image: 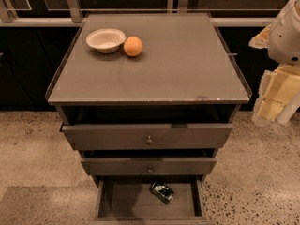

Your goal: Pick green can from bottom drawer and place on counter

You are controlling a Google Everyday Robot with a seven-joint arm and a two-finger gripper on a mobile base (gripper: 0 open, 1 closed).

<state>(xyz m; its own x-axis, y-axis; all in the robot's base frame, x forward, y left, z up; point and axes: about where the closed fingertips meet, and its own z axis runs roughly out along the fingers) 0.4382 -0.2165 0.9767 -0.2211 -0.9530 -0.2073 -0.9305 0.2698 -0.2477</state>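
Observation:
The green can (161,192) lies on its side in the open bottom drawer (122,203), right of the drawer's middle and near its back. The counter (187,64) is the flat grey-brown top of the cabinet. My gripper (272,102) hangs at the right edge of the camera view, beside the counter's right side, well above and to the right of the can. It holds nothing that I can see.
A white bowl (106,40) and an orange fruit (133,46) sit at the counter's back left. Two drawers with round knobs (149,139) stand slightly open above the bottom drawer. A speckled floor (33,144) surrounds the cabinet.

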